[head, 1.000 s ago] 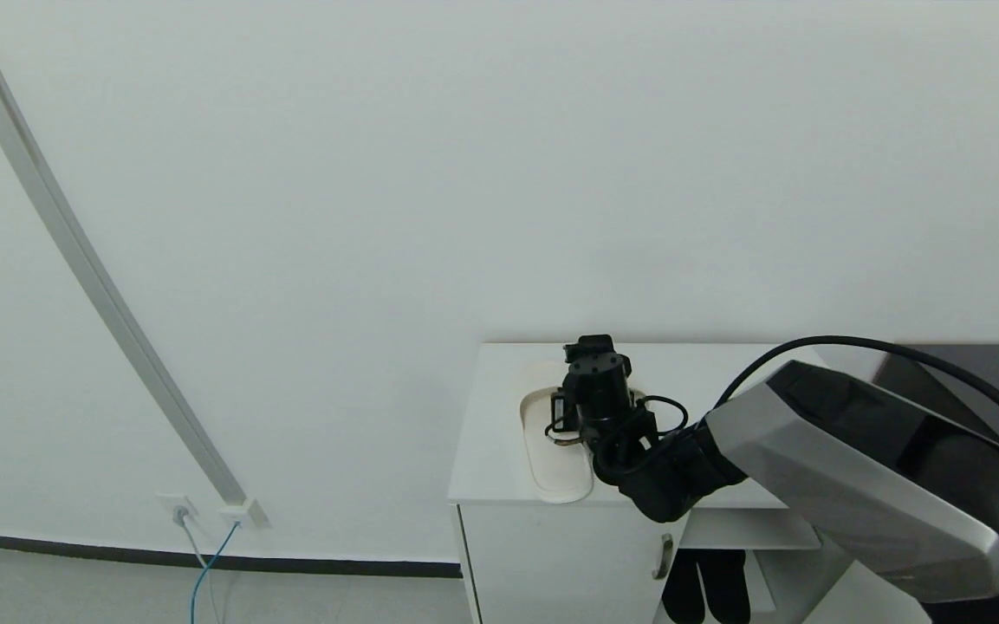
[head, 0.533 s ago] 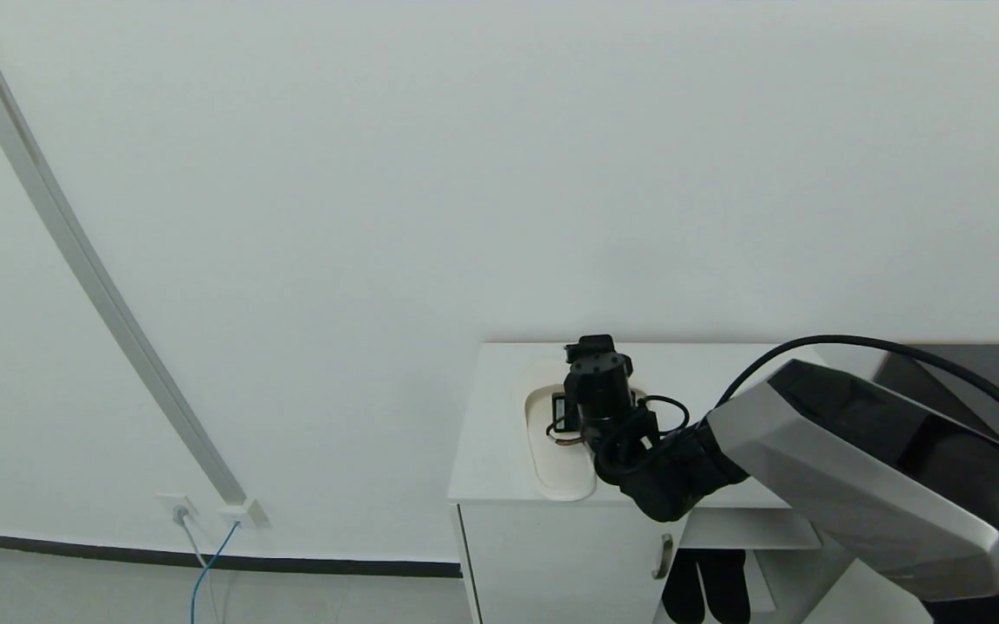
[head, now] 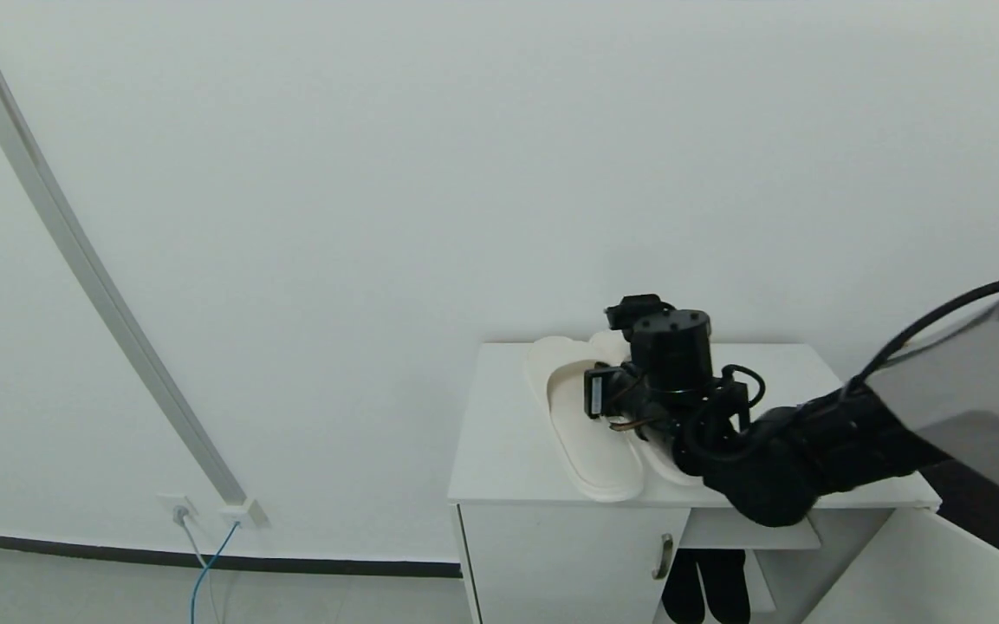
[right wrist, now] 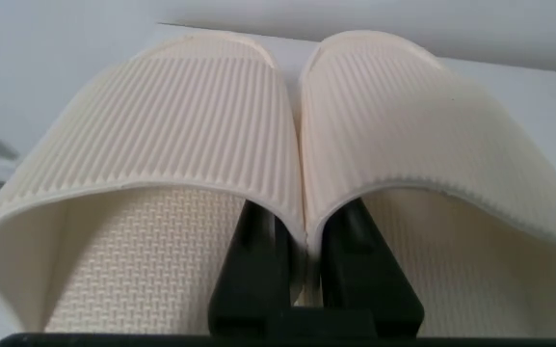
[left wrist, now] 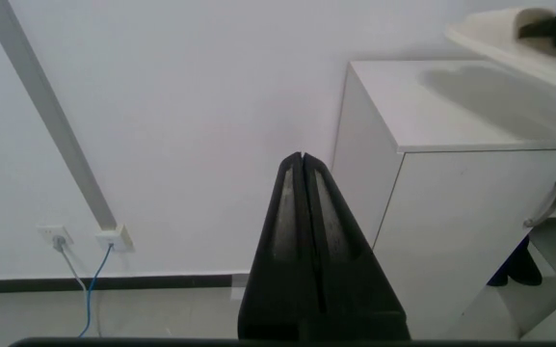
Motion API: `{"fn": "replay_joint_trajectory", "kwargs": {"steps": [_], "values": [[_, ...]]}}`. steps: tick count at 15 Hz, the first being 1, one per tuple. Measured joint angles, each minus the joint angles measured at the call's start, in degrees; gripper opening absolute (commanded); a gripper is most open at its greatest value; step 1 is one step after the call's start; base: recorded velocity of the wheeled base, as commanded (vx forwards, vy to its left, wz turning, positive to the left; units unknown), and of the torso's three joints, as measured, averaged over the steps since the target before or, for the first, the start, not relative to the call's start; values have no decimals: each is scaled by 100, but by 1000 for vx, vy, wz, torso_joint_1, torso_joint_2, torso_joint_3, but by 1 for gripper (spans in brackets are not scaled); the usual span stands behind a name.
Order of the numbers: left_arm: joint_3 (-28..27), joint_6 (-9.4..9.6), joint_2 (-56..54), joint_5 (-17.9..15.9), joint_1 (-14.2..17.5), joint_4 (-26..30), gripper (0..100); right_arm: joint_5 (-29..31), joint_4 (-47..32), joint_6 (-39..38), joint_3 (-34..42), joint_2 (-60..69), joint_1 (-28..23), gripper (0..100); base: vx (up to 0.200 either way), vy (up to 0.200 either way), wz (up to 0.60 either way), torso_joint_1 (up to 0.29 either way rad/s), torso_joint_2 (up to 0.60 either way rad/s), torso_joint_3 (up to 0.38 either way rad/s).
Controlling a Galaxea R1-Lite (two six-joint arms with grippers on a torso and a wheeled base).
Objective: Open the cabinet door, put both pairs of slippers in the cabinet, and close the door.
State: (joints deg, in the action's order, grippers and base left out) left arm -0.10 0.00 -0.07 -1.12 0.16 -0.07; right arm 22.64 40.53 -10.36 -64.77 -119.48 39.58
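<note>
White cabinet top (head: 499,438), cream slippers (head: 590,433), right fingers (right wrist: 258,255) half hidden inside

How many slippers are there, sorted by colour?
cream slippers, held above the cabinet: 2
black slippers, inside the cabinet: 2
Total: 4
</note>
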Motion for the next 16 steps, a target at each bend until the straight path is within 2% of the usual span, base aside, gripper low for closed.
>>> {"fn": "replay_joint_trajectory", "kwargs": {"steps": [5, 8, 10, 16], "values": [[0, 10, 0, -2, 0, 0, 0, -1459, -30, 84, 1718, 1865, 118, 0, 0, 0, 0, 0, 0, 0], [0, 2, 0, -2, 0, 0, 0, -2142, -9, 908, 2564, 2742, 219, 0, 0, 0, 0, 0, 0, 0], [0, 2, 0, -2, 0, 2, 0, -2242, 174, 1309, 2911, 3051, 346, 0, 0, 0, 0, 0, 0, 0], [0, 0, 0, 0, 0, 2, 0, -2259, 200, 1301, 3065, 3216, 471, 0, 0, 0, 0, 0, 0, 0]]}}
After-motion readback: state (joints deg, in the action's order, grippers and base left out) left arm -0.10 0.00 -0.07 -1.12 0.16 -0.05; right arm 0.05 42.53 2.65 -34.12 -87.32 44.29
